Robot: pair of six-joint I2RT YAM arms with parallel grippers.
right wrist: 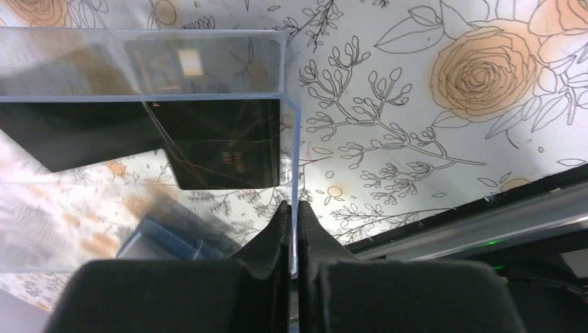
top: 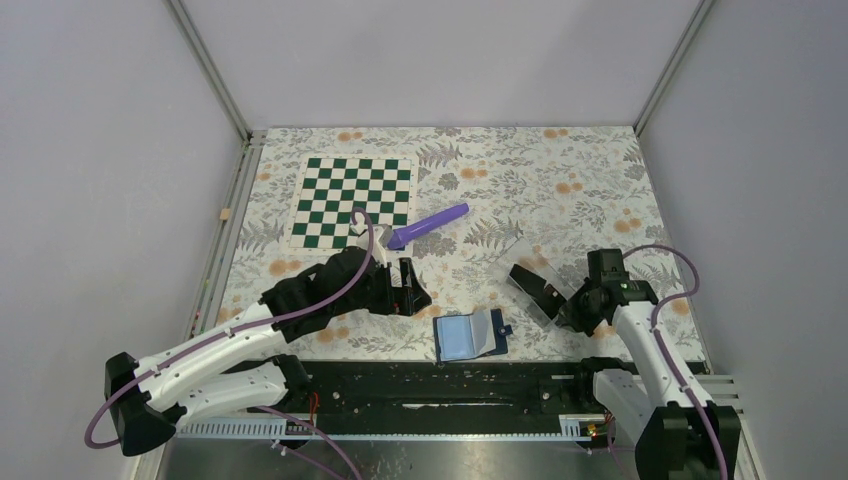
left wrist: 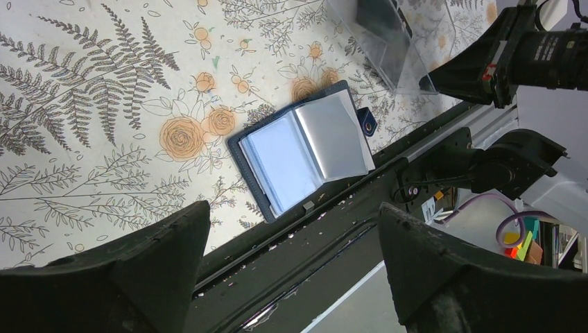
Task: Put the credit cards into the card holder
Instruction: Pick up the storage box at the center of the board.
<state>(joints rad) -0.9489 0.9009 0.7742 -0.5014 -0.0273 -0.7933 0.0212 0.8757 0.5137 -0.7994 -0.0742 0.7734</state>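
Observation:
The navy card holder [top: 470, 335] lies open near the table's front edge, its pale inner pockets [left wrist: 301, 152] facing up. Dark credit cards [top: 535, 287] sit in a clear plastic tray [top: 525, 262] to its right; the right wrist view shows them [right wrist: 222, 149] through the clear wall. My right gripper [right wrist: 291, 208] is shut on the tray's thin end wall [right wrist: 292, 139]. Left of the card holder, my left gripper [top: 410, 288] hangs wide open with nothing between its fingers [left wrist: 173, 243].
A purple pen [top: 428, 226] lies mid-table beside a green and white chessboard mat [top: 352, 203]. The black base rail [top: 450, 385] runs along the near edge, just below the card holder. Grey walls enclose the floral tablecloth [top: 560, 180].

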